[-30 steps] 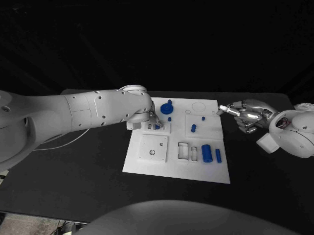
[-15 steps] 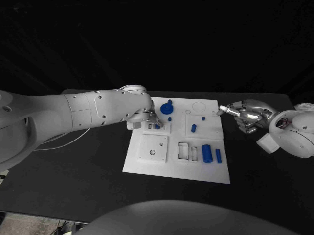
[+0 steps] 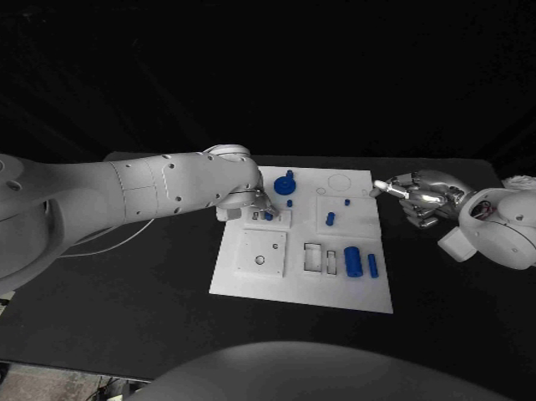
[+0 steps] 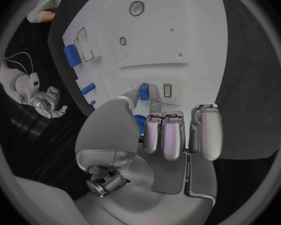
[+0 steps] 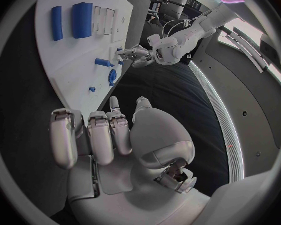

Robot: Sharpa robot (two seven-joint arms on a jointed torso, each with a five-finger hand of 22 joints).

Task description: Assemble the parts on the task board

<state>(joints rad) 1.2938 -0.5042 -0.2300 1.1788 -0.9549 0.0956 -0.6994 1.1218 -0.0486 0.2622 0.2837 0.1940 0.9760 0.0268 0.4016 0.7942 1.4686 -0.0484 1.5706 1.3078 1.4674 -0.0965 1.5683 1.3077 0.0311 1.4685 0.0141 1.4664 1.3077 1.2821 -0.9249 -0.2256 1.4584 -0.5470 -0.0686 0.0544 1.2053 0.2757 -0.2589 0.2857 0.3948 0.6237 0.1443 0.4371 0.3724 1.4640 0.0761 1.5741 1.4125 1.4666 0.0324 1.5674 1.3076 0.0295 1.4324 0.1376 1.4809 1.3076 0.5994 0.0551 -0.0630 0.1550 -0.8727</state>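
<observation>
The big black table (image 3: 123,317) holds the flat white task board (image 3: 250,280) in its middle. The robot's white left arm (image 3: 123,196) reaches in over the board's back-left part, and its silver left hand (image 3: 254,205) sits low over a small square pocket on the board. In the left wrist view, this hand (image 4: 172,130) pinches a small blue block part (image 4: 143,91) between its thumb and a finger, right at the board, next to a little empty rectangle slot (image 4: 167,89); the other fingers (image 4: 205,130) lie side by side and bent. The white right arm (image 3: 509,230) stays off the board, over the black table on the right side. Its silver right hand (image 3: 418,195) hangs just beside the board's right edge with its fingers curled in and nothing in them, as the right wrist view (image 5: 103,135) shows too. On the board, a fat blue cylinder part (image 3: 352,261) lies near the front, with a thin blue rod part (image 3: 373,266) just beside it. A round blue knob part (image 3: 285,183) stands at the back. A short blue peg part (image 3: 330,219) lies near the middle.
</observation>
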